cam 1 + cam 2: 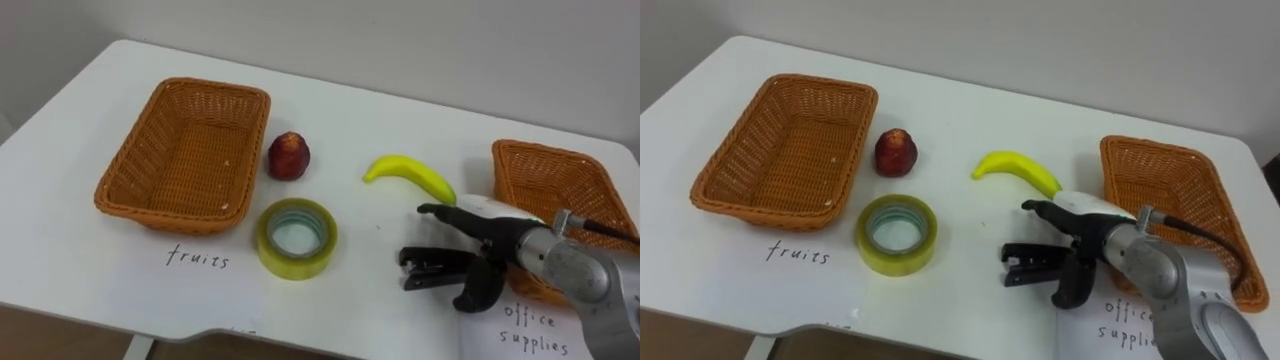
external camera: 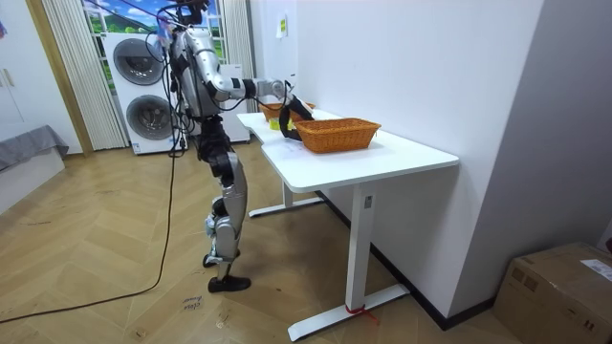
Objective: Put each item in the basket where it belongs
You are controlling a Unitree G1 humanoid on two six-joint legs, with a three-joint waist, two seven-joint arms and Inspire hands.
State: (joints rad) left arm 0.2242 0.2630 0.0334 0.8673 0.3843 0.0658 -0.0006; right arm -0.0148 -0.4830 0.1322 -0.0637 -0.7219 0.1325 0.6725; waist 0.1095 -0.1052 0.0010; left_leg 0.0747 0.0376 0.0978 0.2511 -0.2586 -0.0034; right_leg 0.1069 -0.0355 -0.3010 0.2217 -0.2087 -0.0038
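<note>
My right hand sits low at the table's right side, fingers spread wide either side of the black stapler, which is lying flat near the banana.

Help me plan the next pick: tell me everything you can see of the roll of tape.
The roll of tape is a wide ring, glossy yellowish-green, with a pale inner core around an open middle. It lies flat on the white table, hole up, close to the near right corner of the fruit basket and seemingly just clear of it. The red apple sits behind it. No hand touches it; the right hand is off to its right, by a black stapler.
</note>
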